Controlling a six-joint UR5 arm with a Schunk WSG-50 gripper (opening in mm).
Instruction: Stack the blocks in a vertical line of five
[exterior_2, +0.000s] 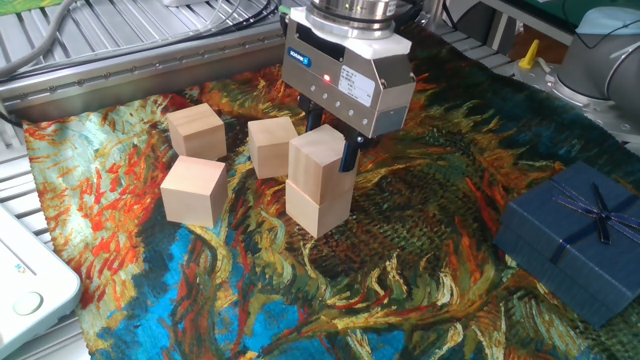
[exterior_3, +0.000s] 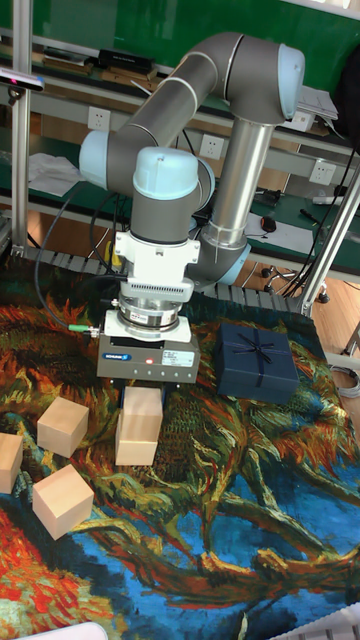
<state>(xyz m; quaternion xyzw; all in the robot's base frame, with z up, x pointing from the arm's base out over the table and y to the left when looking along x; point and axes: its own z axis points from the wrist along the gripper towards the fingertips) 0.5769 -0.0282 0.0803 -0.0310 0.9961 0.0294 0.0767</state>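
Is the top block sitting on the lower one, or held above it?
On it: the top block rests slightly askew on the lower block, no gap visible. The end effector grips it.

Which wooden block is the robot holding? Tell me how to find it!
Look at the colourful painted cloth, then at the grey gripper hanging over its middle. Right under it, two blocks are stacked, and the top block sits between the fingers. It is the only block raised off the cloth; the three loose blocks lie flat to one side.
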